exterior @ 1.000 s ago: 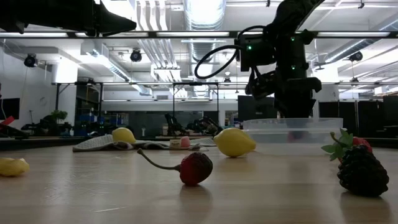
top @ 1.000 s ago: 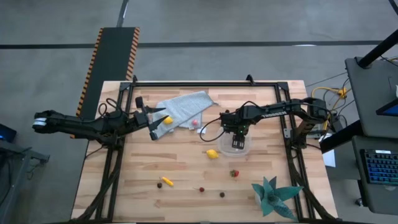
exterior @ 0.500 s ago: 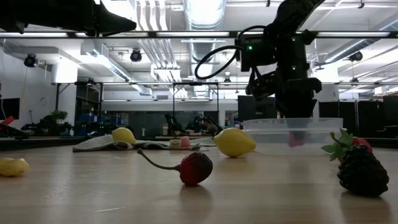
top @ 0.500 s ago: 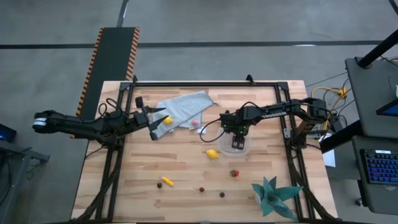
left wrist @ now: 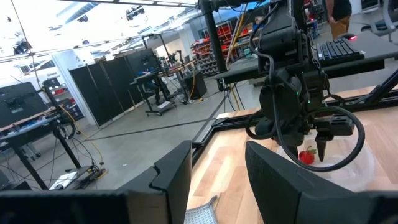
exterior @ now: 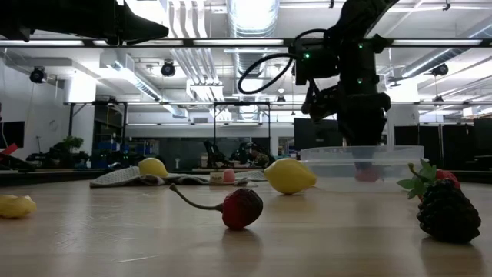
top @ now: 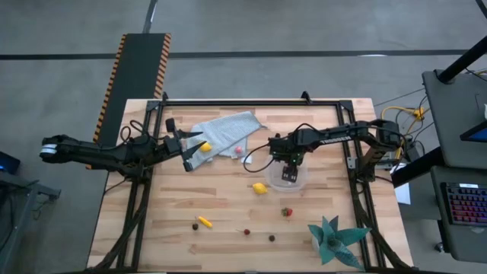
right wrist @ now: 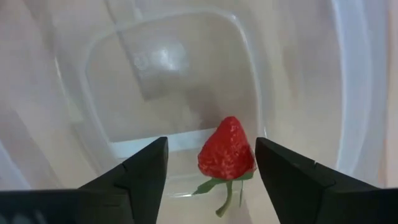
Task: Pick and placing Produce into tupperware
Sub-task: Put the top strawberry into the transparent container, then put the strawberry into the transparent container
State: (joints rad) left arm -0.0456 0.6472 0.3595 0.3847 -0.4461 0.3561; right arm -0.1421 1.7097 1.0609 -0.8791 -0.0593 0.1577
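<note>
From above, the wooden worktop (top: 228, 205) carries scattered produce, and my right jaws (top: 288, 169) hang over the tupperware (top: 290, 177). At worktop height the strawberry (exterior: 367, 173) lies inside. My wrist view shows the jaws parted, clear of it; I should lift straight up. My left jaws (top: 192, 149), fingers apart, wait by the cloth (top: 224, 131).

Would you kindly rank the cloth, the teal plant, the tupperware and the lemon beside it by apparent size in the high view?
1. Cloth, largest.
2. Teal plant, slightly smaller spread.
3. Tupperware, partly hidden under the right gripper.
4. Lemon, clearly smallest.
</note>
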